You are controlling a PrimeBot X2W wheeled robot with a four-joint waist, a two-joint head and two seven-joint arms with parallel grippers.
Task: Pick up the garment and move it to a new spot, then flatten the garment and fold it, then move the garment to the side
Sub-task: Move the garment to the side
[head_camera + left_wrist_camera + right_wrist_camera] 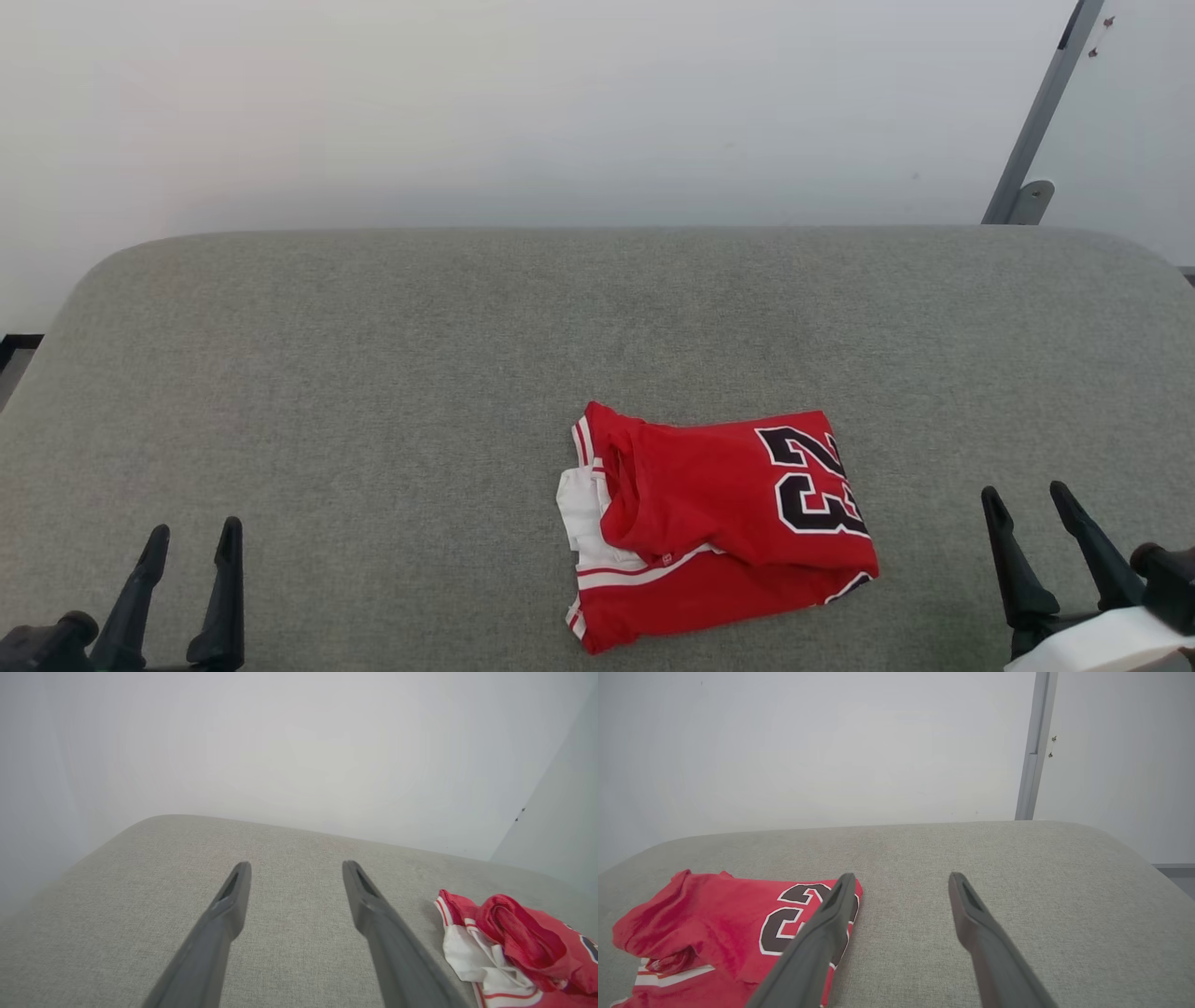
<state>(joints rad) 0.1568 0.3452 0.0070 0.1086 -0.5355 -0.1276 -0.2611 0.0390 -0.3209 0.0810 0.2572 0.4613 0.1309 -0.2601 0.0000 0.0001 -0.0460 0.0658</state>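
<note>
On the grey padded surface (pixel 373 373), folded red jersey (pixel 719 523) sits right of centre, black 23 up, left gripper (pixel 195 528) and right gripper (pixel 1025 491) both spread, clear of it

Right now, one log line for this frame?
garment: loosely folded, on grey cushion | left gripper: open, empty | right gripper: open, empty

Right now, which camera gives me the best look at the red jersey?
The head view: the whole jersey lies unobstructed on the grey surface, its 23 readable. The left wrist view shows its white-sleeved end, cut off at the frame edge. The right wrist view shows the numbered side, partly behind a finger of the right claw.
</note>
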